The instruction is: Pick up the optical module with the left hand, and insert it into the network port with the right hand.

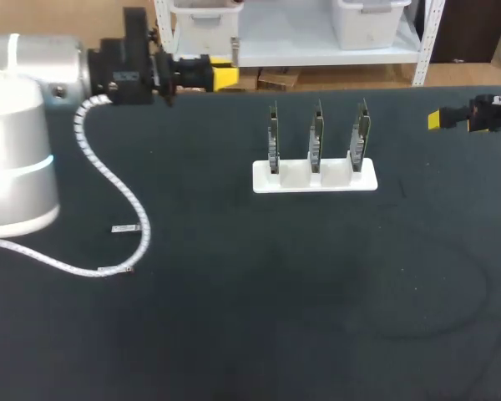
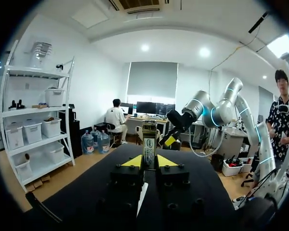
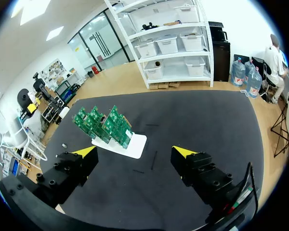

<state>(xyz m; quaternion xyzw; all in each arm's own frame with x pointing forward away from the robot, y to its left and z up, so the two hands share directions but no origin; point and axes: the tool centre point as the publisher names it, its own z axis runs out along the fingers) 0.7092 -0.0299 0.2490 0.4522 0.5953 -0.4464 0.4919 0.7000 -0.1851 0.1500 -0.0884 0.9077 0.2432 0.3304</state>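
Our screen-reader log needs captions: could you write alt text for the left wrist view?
The left gripper grips the optical module upright between its yellow tips, over the dark table; the right gripper hangs ahead, beyond it.

Three boards [image 1: 316,135], one stand [image 1: 294,183], three modules [image 2: 149,142]

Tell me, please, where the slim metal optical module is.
In the left wrist view, the slim metal optical module stands upright, clamped in the left end effector, near the black table's far edge.
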